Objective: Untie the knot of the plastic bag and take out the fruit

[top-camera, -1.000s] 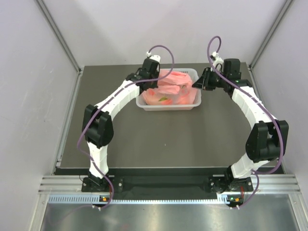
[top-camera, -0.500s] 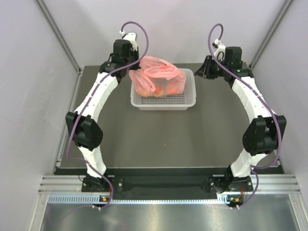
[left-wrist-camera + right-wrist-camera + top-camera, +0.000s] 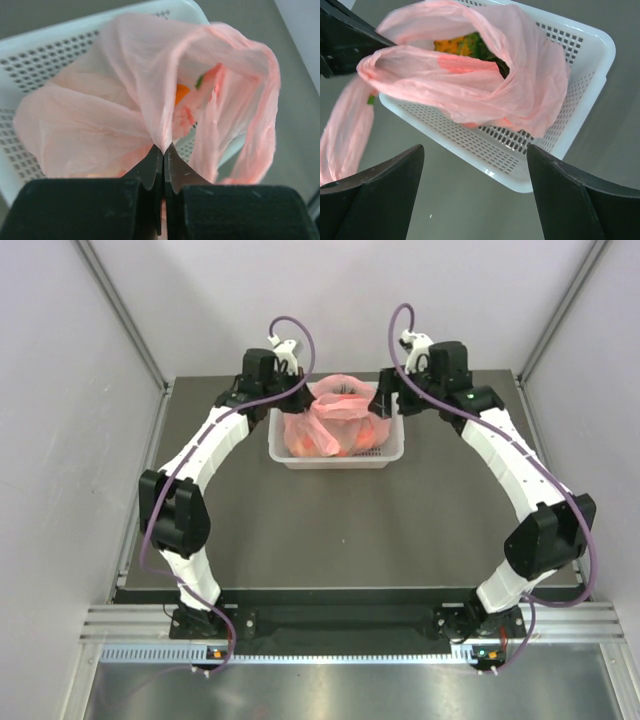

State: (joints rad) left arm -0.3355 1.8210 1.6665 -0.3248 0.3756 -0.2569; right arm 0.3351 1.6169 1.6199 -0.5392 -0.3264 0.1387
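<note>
The pink plastic bag (image 3: 332, 422) sits in the white perforated basket (image 3: 336, 461) at the back of the table, its top pulled up and gaping. My left gripper (image 3: 300, 400) is shut on a fold of the bag's plastic (image 3: 163, 145) at the basket's left side. Through the opening shows the fruit, an orange piece (image 3: 181, 93) and yellow-orange fruit with green leaves (image 3: 462, 45). My right gripper (image 3: 475, 150) stands open just right of the basket (image 3: 570, 55), nothing between its fingers, the bag (image 3: 470, 85) ahead of it. The knot does not show in any view.
A loose pink handle loop (image 3: 345, 130) hangs over the basket's side toward the grey table (image 3: 330, 530). The left gripper's black body (image 3: 345, 40) is close across the bag from the right one. Grey walls enclose the table on three sides.
My right gripper has let go of the bag, opened wide and swung left to the basket's right edge. The left gripper, still pinching the plastic, lifted the bag, then came down and right.
</note>
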